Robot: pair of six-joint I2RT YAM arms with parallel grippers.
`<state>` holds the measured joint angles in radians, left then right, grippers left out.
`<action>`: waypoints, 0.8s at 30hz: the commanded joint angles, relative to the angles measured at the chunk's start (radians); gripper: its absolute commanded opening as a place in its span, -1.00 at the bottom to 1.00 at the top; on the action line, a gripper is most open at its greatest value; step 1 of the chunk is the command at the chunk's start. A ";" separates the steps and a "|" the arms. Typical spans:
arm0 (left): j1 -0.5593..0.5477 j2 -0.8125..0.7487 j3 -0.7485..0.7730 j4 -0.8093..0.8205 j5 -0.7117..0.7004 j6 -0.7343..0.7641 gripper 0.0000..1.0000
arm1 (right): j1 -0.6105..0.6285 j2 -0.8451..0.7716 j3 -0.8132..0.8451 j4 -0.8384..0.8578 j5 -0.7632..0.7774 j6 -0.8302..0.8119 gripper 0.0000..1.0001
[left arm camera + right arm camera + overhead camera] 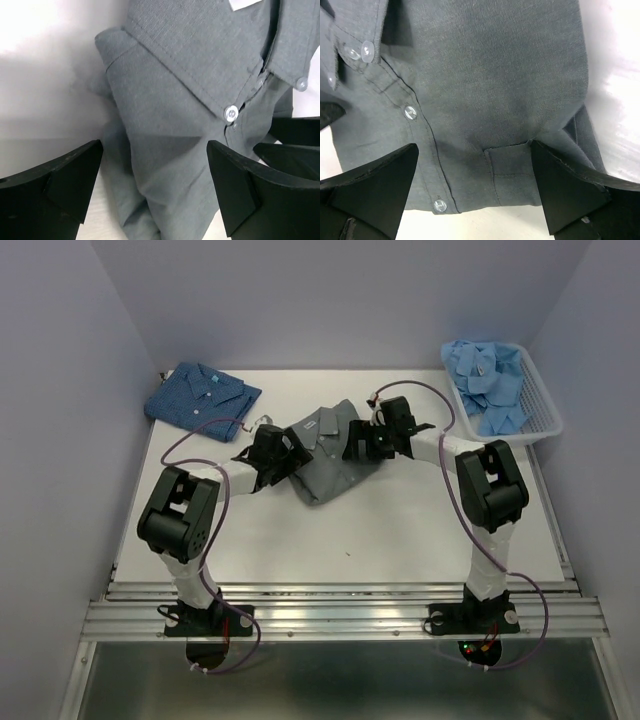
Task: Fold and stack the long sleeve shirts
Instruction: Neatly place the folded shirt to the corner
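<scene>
A folded dark grey long sleeve shirt [328,458] lies collar-up in the middle of the white table [400,530]. My left gripper [288,456] stands open over the shirt's left edge, with grey cloth [185,100] between its spread fingers [65,180]. My right gripper [360,445] stands open over the shirt's right side, its fingers [570,190] straddling the button placket and a folded hem [485,90]. Neither gripper is closed on the cloth. A folded dark blue patterned shirt [200,398] lies at the back left. Light blue shirts [488,380] are heaped in a basket.
The white slatted basket [545,410] sits at the table's back right corner. Pale walls close in the back and both sides. The metal rail [340,615] with both arm bases runs along the near edge.
</scene>
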<state>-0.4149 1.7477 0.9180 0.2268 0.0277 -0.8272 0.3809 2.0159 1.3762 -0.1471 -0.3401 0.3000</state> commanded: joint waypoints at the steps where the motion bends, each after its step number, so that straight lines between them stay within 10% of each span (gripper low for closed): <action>1: 0.001 0.050 0.054 0.108 0.051 0.075 0.97 | 0.004 0.007 -0.045 0.041 -0.014 0.025 1.00; 4: 0.002 0.132 0.140 0.095 0.054 0.122 0.85 | 0.004 0.009 -0.060 0.060 -0.028 0.033 1.00; 6: 0.002 0.197 0.230 0.054 0.077 0.161 0.44 | 0.004 0.007 -0.065 0.061 -0.028 0.034 1.00; 9: 0.002 0.230 0.300 0.040 0.139 0.206 -0.42 | 0.004 -0.003 -0.069 0.058 -0.011 0.028 1.00; 10: 0.002 0.230 0.311 0.031 0.140 0.209 -0.99 | 0.004 -0.011 -0.074 0.057 -0.005 0.027 1.00; 24: 0.016 0.248 0.829 -0.454 -0.067 1.060 -1.00 | 0.004 -0.405 -0.242 -0.022 0.219 -0.073 1.00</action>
<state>-0.4110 2.0018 1.6089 -0.0708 0.0849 -0.1070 0.3809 1.7031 1.1618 -0.1635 -0.2363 0.2756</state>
